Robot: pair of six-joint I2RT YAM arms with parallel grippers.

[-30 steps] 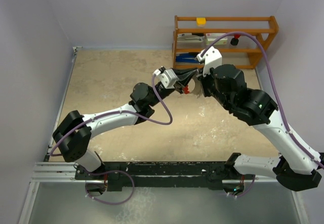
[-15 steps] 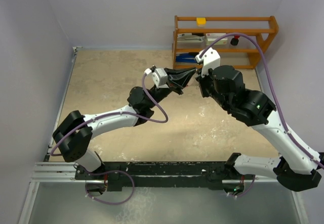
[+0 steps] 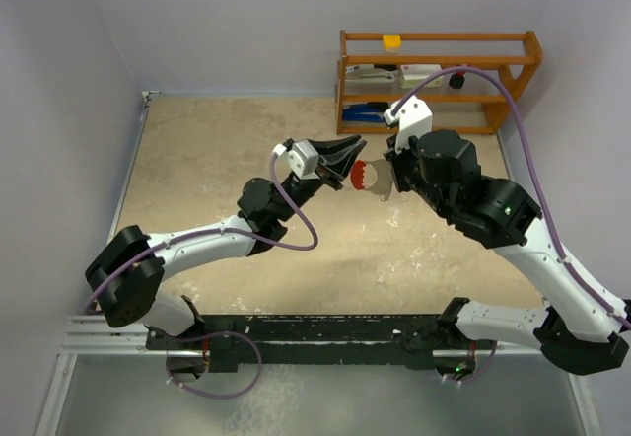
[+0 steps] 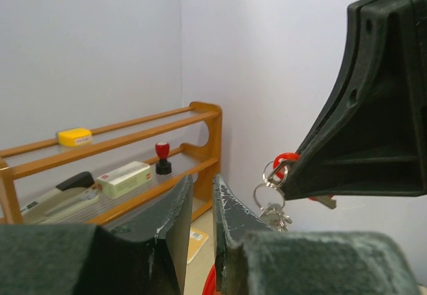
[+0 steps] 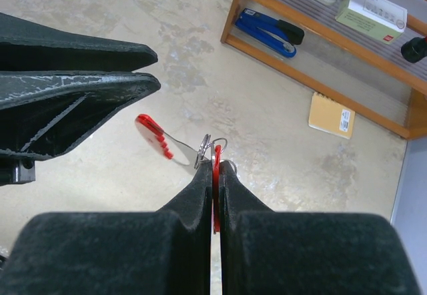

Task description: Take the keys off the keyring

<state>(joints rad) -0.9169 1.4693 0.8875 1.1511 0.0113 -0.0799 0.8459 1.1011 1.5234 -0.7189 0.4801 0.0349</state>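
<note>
My right gripper (image 3: 391,175) is shut on the red head of a small key (image 5: 215,156), held up above the table. Silvery rings (image 5: 205,149) hang at its fingertips. The red-and-white crescent fob of the keyring (image 5: 155,137) sticks out from them to the left; it also shows in the top view (image 3: 372,175). In the left wrist view the key's red head (image 4: 287,158) and a few small silvery keys (image 4: 273,211) hang under the right gripper (image 4: 288,175). My left gripper (image 3: 360,144) is just left of the fob, empty, jaws a narrow gap apart.
A wooden shelf (image 3: 439,81) stands at the back right with a yellow block (image 3: 392,40), a red-topped stamp (image 3: 456,80), a white box and a blue stapler (image 5: 270,27). A yellow notepad (image 5: 331,115) lies on the table in front of it.
My left gripper was at the right gripper's fingertips; it has pulled back to the left. The fob now shows in the gap between them. The right gripper stayed put.
</note>
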